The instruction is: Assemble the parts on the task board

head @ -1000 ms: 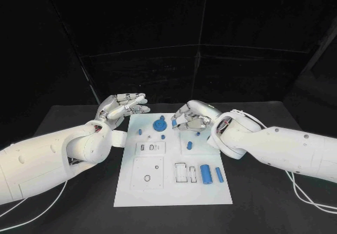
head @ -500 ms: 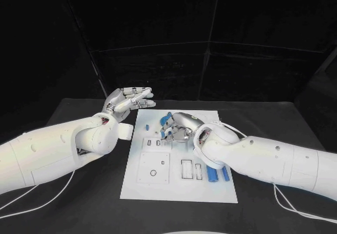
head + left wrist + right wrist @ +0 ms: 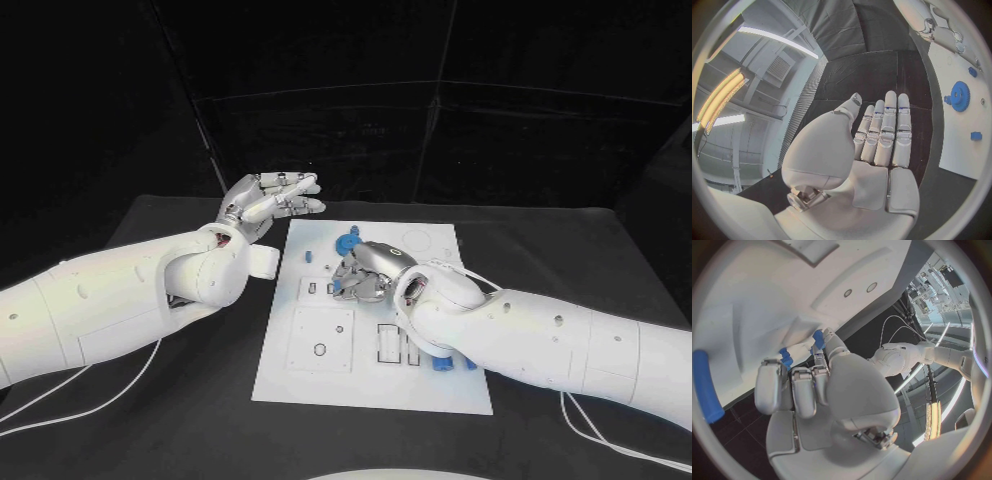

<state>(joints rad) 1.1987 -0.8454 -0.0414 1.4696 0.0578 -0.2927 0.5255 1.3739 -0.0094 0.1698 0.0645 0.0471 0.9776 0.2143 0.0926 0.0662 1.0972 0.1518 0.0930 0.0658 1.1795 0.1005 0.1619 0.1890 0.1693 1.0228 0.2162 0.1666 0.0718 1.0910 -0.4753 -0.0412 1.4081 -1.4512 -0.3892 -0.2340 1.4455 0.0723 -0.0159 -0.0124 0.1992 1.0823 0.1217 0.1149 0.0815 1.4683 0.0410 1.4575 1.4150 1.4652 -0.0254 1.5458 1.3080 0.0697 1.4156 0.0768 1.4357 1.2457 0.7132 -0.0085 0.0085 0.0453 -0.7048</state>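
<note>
The white task board (image 3: 320, 378) lies in the middle of the black table. My right hand (image 3: 366, 273) is low over its far half, fingers curled down onto it. Its fingertips (image 3: 771, 371) meet two small blue parts (image 3: 819, 338) (image 3: 786, 356); whether one is gripped is unclear. A blue gear (image 3: 349, 240) sits just beyond that hand, and a small blue part (image 3: 310, 256) lies to its left. My left hand (image 3: 271, 205) hovers off the board's far left corner, fingers straight and apart, holding nothing. The left wrist view shows that hand (image 3: 879, 137), the gear (image 3: 961, 96) and the board (image 3: 957, 150).
Two blue cylinders (image 3: 441, 366) lie on the board's near right, partly hidden under my right forearm; one cylinder (image 3: 704, 385) appears in the right wrist view. Rectangular slots (image 3: 389, 343) and a raised square plate (image 3: 320, 340) mark the board's near half. Cables trail on the table at both sides.
My right hand has moved left and down across the board, from beside the gear to the small parts nearer me. The left hand keeps its open pose. The camera has shifted.
</note>
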